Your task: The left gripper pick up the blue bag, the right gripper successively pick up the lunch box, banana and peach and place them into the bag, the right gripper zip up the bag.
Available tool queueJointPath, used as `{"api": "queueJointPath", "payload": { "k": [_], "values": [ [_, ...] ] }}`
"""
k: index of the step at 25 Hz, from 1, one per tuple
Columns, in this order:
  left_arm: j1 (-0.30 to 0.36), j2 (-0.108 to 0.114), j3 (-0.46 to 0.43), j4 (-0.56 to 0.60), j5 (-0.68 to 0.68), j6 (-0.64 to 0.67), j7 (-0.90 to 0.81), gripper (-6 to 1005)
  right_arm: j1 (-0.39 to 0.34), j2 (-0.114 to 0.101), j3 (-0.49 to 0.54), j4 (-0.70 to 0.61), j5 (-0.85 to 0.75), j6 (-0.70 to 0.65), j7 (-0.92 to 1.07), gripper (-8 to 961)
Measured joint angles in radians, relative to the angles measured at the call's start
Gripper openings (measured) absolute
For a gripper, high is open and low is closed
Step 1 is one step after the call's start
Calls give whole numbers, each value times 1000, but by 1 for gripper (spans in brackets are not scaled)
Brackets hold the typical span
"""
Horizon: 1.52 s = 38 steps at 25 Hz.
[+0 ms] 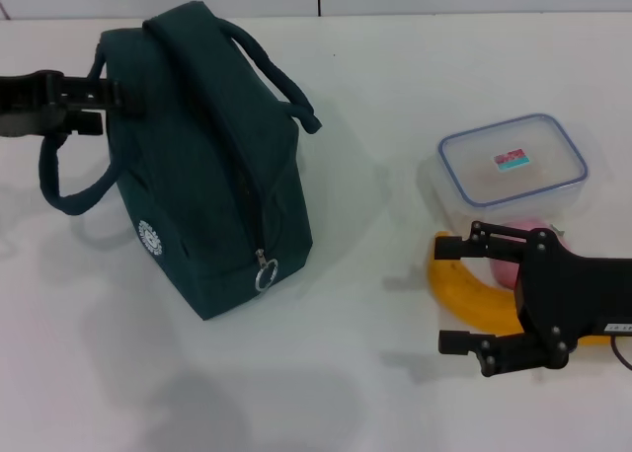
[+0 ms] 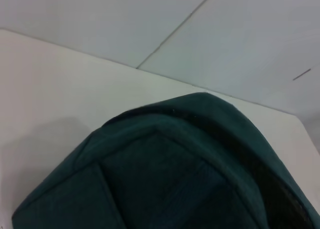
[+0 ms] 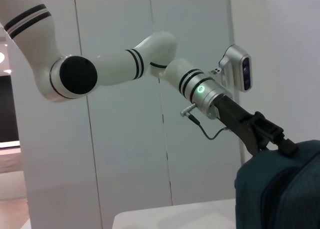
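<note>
The blue bag (image 1: 212, 166) stands on the white bench (image 1: 375, 67) toward its far left corner, zipped shut, with the ring pull (image 1: 266, 272) hanging at the near end of the zip and a round white logo (image 1: 149, 237) low on its left side. One loop handle (image 1: 279, 82) lies across the top toward the right; the other (image 1: 67, 176) droops off the left side. The left pincer (image 1: 104, 97) reaches in from the left edge of the bench and meets the bag at its upper far end. Whether its fingers grip the fabric or a handle cannot be told. The left wrist view shows the bag's dark fabric (image 2: 165, 174) up close with the bench and wall behind it, and the right wrist view shows the left pincer (image 3: 277, 141) pressed on the bag's top edge (image 3: 280, 189).

Near the right edge sits the lunch box (image 1: 512, 166), lid on, a small sticker (image 1: 510, 160) on top. Just in front of it lies the banana (image 1: 466, 286), and the peach (image 1: 512, 264) sits between box and banana, mostly hidden. The right pincer (image 1: 462, 292) hovers over the banana and peach with its fingers spread wide, holding nothing.
</note>
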Motion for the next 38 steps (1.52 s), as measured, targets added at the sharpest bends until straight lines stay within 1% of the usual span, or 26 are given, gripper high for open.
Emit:
{"api": "queueJointPath", "payload": {
  "k": [5, 8, 13, 14, 24, 29, 32, 34, 36, 38],
  "values": [
    [1, -7, 3, -5, 1, -18, -3, 794, -1, -1, 0, 1, 8, 0, -4, 870],
    [3, -9, 23, -5, 1, -25, 2, 790, -2, -2, 0, 2, 9, 4, -7, 870],
    [2, -26, 31, -2, 2, -38, 22, 581, -2, -2, 0, 7, 9, 11, -8, 870],
    [0, -27, 31, -2, 2, -38, 21, 559, -2, -2, 0, 8, 10, 12, -8, 870],
    [-4, -22, 81, -5, 3, -26, 1, 335, -4, -2, 0, 13, 22, 14, -9, 870],
    [-3, -20, 84, -6, -4, -6, -12, 110, -6, -3, 3, 13, 24, 22, -8, 870],
    [-4, -19, 82, -6, -8, 18, -19, 41, -11, -3, 31, 13, 26, 24, -4, 870],
    [-4, -19, 84, -6, -20, 47, -16, 41, -14, -3, 77, 21, 26, 30, 4, 870],
    [-4, -20, 85, -6, -40, 82, -10, 41, -15, -3, 138, 36, 27, 54, 33, 870],
    [-4, -22, 92, -5, -55, 113, -8, 41, -16, -4, 224, 65, 33, 109, 90, 870]
  ]
}}
